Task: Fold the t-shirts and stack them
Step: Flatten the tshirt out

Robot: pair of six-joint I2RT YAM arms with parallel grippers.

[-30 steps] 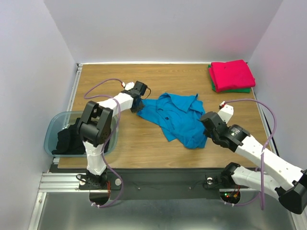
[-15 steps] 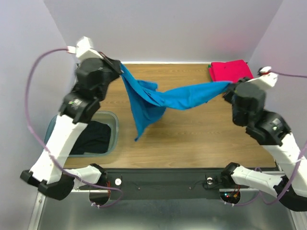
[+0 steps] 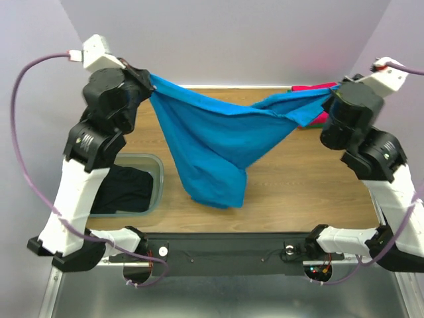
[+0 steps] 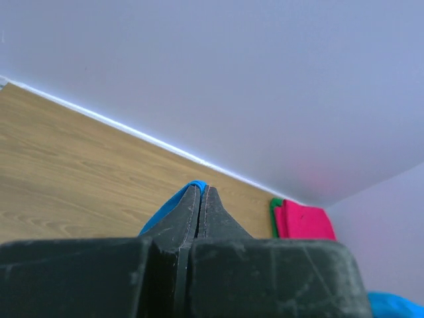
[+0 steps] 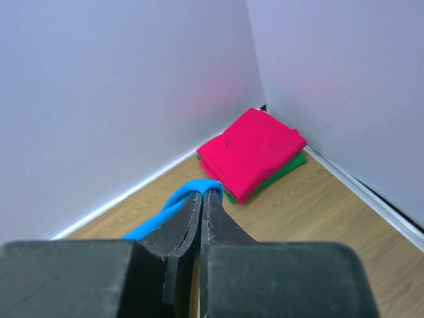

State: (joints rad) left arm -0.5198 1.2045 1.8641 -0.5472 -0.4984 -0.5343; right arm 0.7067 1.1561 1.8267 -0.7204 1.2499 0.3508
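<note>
The bright blue t-shirt [image 3: 218, 142] hangs in the air, stretched between both grippers, its bottom drooping toward the table. My left gripper [image 3: 151, 81] is raised high at the left and shut on one end of it; blue cloth shows at its tips [image 4: 192, 187]. My right gripper [image 3: 329, 93] is raised at the right and shut on the other end [image 5: 199, 187]. The folded red-pink t-shirt [image 5: 250, 149] lies on the folded green t-shirt [image 5: 281, 171] in the far right corner. The black t-shirt [image 3: 122, 189] lies in the bin.
The translucent blue-grey bin [image 3: 158, 192] stands at the near left of the wooden table [image 3: 311, 185]. White walls close the back and both sides. The red-and-green stack [image 4: 301, 222] also shows in the left wrist view.
Both arms have lifted the blue t-shirt off the table and pulled it apart. It has gone from a crumpled heap to a wide hanging sheet, and both grippers are higher and farther apart.
</note>
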